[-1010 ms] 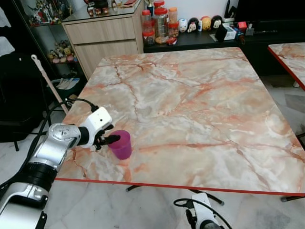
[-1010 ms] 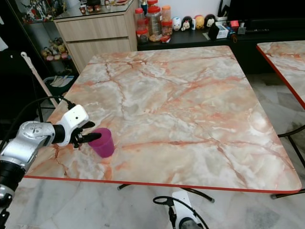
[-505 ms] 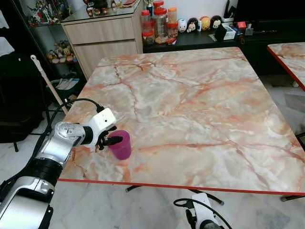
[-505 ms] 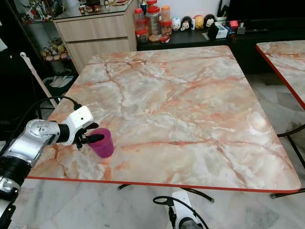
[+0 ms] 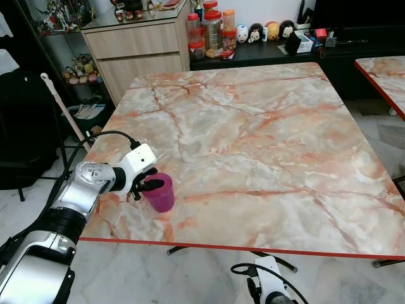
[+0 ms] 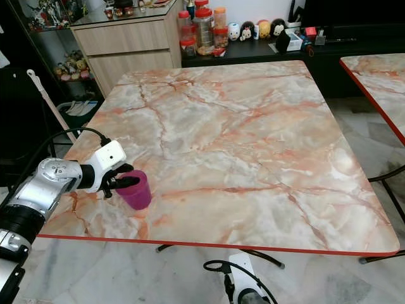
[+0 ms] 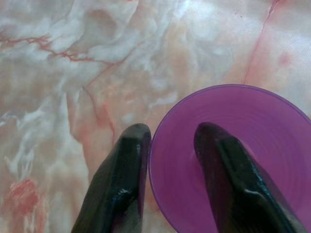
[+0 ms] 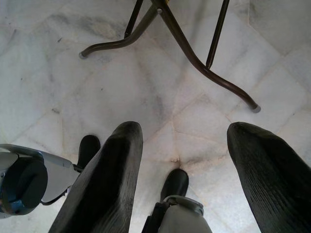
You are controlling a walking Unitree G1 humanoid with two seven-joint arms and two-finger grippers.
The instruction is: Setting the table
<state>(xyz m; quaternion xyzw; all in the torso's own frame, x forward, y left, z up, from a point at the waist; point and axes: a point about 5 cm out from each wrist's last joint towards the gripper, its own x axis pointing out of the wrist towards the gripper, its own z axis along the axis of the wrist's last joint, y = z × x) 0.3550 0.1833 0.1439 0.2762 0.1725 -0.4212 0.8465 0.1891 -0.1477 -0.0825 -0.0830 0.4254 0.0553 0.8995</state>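
We have our left gripper at the purple cup [image 5: 161, 192]: one finger is inside the cup and the other outside, parted astride its rim. The cup stands upright on the marble table [image 5: 253, 139], near the front left corner. Our right gripper [image 8: 182, 165] hangs idle over the floor with fingers spread apart. We judge the setting has just begun, since nothing else is laid on the table yet.

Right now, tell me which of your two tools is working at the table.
The left tool: its fingers stand apart astride the rim of the purple cup, one inside, one outside. The right tool hangs open over the floor.
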